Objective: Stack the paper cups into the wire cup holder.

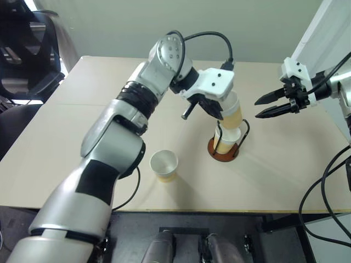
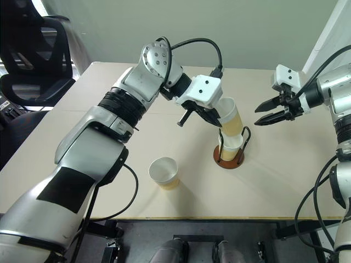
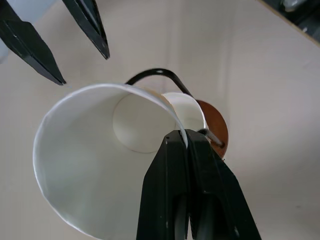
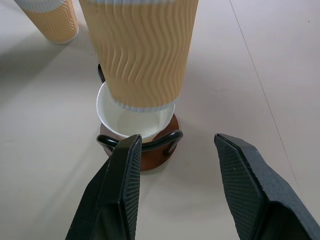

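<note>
Three paper cups: one seated in the single wire cup holder (image 2: 228,156), one pinched by the left end effector (image 3: 186,145) directly above it, one upright (image 2: 164,172) alone on the tabletop (image 2: 285,181). Right end effector (image 2: 262,113) parted, empty, nearby.

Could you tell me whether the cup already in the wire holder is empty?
Empty: the seated cup shows a bare white inside; the held cup hangs above.

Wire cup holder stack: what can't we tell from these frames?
- Whether the held cup has entered the seated cup: the right wrist view only shows its bottom at the rim.
- Wire cup holder loops, head views: partly hidden by the cups.
</note>
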Motion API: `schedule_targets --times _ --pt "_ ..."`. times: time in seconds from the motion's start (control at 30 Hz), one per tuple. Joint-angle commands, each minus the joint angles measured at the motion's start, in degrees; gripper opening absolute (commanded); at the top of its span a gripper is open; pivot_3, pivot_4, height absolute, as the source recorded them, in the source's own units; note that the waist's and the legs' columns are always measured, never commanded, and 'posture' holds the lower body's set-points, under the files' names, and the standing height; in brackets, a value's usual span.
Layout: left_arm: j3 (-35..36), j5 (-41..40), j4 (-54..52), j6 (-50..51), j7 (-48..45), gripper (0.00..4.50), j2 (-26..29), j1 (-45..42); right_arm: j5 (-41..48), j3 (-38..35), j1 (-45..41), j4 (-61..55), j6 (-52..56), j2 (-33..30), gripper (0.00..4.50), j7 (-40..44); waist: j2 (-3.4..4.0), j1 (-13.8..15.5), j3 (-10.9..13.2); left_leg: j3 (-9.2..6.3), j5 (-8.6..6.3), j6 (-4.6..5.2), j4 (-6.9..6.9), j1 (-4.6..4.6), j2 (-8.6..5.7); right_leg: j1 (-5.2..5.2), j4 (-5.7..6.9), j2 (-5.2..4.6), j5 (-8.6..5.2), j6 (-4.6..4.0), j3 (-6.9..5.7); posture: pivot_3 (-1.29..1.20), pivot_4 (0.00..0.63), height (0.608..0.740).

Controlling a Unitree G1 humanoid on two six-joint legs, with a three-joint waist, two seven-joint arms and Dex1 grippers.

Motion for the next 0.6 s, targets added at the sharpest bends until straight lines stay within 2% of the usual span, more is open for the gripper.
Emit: schedule_targets --times 0.03,0.6 --pt "-0.4 0.0 -1.5 -1.3 -2.0 0.02 0.3 -0.6 0.6 -0.1 -1.9 -1.2 -0.2 -1.3 2.29 0.2 0.0 0.0 0.0 0.0 0.0 0.0 0.0 0.0 0.0 0.0 0.0 0.0 0.0 0.0 0.0 0.0 0.15 0.74" --pt "-1.3 0.8 -0.8 -1.6 -2.0 0.02 -1.2 -0.4 0.2 -0.4 -1.5 -1.3 -0.6 -1.8 2.29 0.2 0.0 0.0 0.0 0.0 0.0 0.0 0.01 0.0 0.0 0.0 0.02 0.0 0.0 0.0 0.0 0.0 0.15 0.74"
